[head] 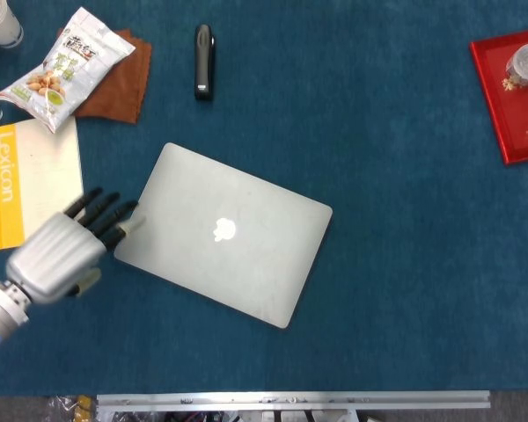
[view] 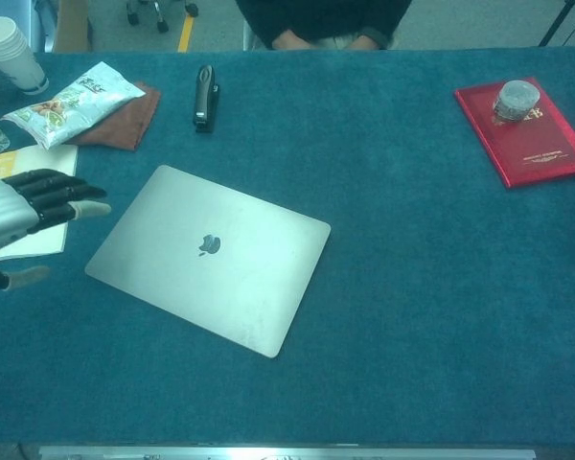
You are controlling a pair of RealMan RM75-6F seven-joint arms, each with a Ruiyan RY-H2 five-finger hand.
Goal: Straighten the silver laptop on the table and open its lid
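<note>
Snack bag (head: 63,69) overlaps brown cloth (head: 121,83); stapler (head: 203,61) lies nearby.

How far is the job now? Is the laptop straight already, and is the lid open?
Nothing is done yet. The laptop lies askew with its lid closed. The left hand is beside its left corner, fingers spread, holding nothing. Straightening and opening both remain.

laptop (head: 223,232): silver, white logo | table (head: 378,308): teal | book (head: 510,92): red | cloth (head: 119,83): brown | stapler (head: 203,60): black

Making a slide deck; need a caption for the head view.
Left hand open beside the closed, skewed silver laptop on the blue table.
</note>
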